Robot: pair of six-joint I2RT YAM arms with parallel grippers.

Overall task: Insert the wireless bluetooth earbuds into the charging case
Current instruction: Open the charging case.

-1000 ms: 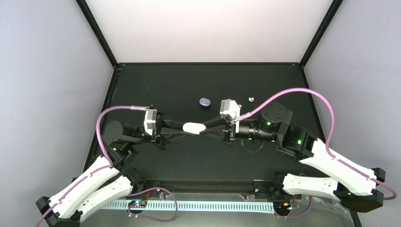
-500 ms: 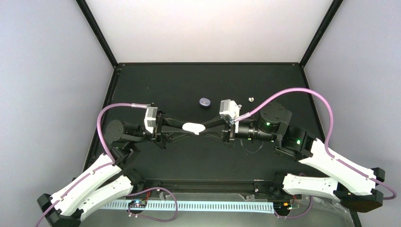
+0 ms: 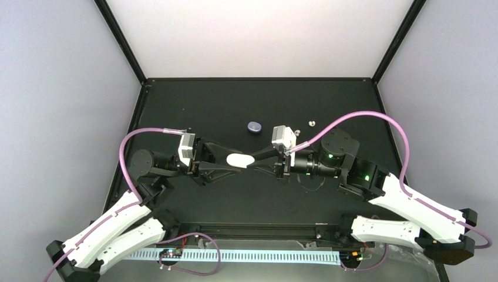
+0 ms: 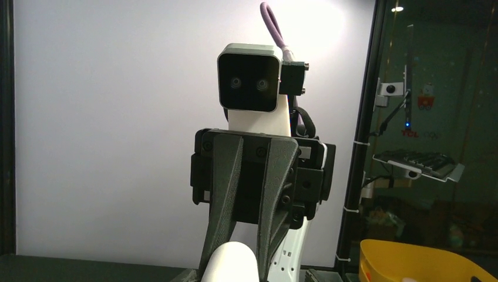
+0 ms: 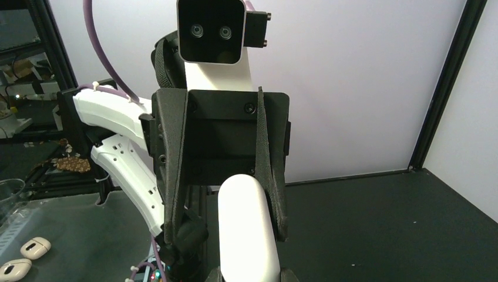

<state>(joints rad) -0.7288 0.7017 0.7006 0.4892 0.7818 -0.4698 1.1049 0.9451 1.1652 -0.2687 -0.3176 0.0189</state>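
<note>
Since both grippers are busy with the white charging case (image 3: 241, 159), nothing's free for a pickup yet. The case is a smooth, glossy, rounded pill held up off the table (image 3: 205, 106), with its long axis running arm to arm. The right gripper (image 3: 253, 160) is pinched tight on one end. The left gripper (image 3: 230, 158) has its fingers flanking the other end, but I can't tell if both pads actually bite. Two white earbuds (image 5: 35, 245), tiny smooth pebbles, lie side by side well apart from the case, off toward the near edge, so I'd call the left arm nearer.
</note>
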